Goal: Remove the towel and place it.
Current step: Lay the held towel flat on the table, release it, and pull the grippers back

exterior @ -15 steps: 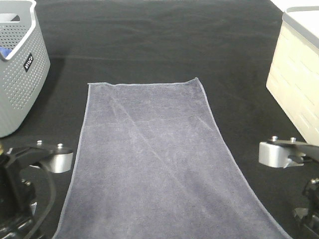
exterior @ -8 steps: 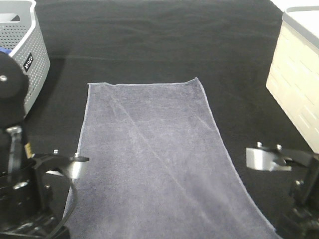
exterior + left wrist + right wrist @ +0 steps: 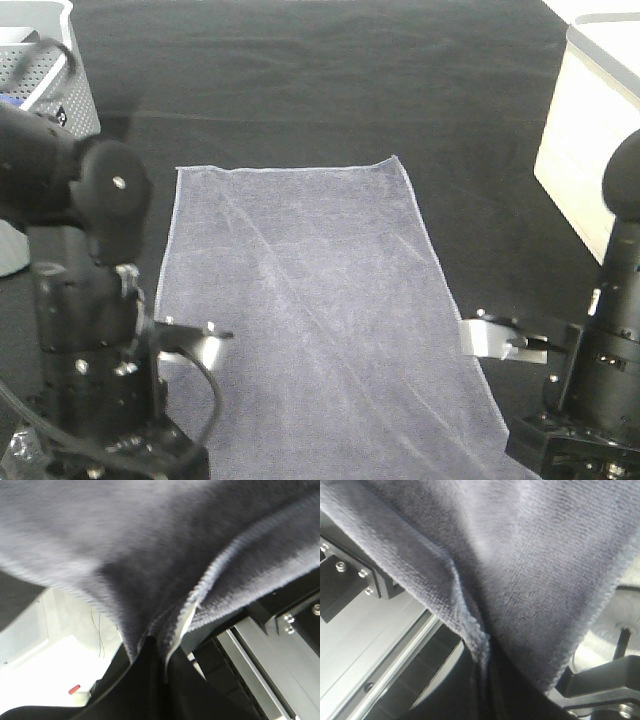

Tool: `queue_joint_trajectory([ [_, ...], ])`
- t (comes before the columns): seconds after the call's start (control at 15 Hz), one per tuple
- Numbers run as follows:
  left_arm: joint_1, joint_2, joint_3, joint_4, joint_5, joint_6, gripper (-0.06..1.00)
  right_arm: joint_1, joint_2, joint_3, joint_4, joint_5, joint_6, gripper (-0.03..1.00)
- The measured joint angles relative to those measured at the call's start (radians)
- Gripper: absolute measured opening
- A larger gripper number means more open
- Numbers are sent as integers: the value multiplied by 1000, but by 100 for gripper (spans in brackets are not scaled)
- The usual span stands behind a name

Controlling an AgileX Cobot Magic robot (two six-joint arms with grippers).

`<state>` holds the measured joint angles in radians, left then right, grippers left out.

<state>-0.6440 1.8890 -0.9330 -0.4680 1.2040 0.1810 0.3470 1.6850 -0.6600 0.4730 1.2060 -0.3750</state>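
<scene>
The grey-lavender towel [image 3: 310, 290] lies flat and lengthwise on the black cloth [image 3: 300, 80], far end square, near end drawn in between my arms. My left arm [image 3: 90, 330] stands over its near left corner and my right arm [image 3: 610, 370] over its near right corner; both fingertips are hidden in the high view. In the left wrist view my left gripper [image 3: 161, 647] is shut on a pinched fold of the towel's hem [image 3: 220, 560]. In the right wrist view my right gripper [image 3: 482, 652] is shut on a pinched fold of towel [image 3: 520, 555].
A grey perforated basket [image 3: 60, 90] stands at the far left, partly behind my left arm. A cream ribbed bin [image 3: 585, 150] stands at the right edge. The table frame's metal rails show below the towel in both wrist views [image 3: 260, 655] [image 3: 380, 630].
Both arms have come down and swung inward over the towel's near corners. The towel's near end has narrowed and come down; its far end has not moved.
</scene>
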Motion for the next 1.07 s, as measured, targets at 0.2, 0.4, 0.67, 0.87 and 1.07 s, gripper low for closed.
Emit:
queue_joint_trajectory([
  [0.2, -41, 15, 0, -19, 0, 0, 0, 0, 34, 0, 19, -2, -4, 2],
  [0.4, -42, 16, 0, -27, 0, -16, 0, 0, 34, 0, 58, -7, -26, 3],
  [0.67, -42, 16, 0, -44, 4, -23, 1, 0, 34, 0, 66, -9, -33, 9],
  [0.87, -42, 16, 0, -78, 4, -23, 10, 0, 34, 0, 74, -9, -33, 16],
  [1.07, -42, 16, 0, -130, 4, -44, 38, 0, 34, 0, 95, -9, -32, 50],
])
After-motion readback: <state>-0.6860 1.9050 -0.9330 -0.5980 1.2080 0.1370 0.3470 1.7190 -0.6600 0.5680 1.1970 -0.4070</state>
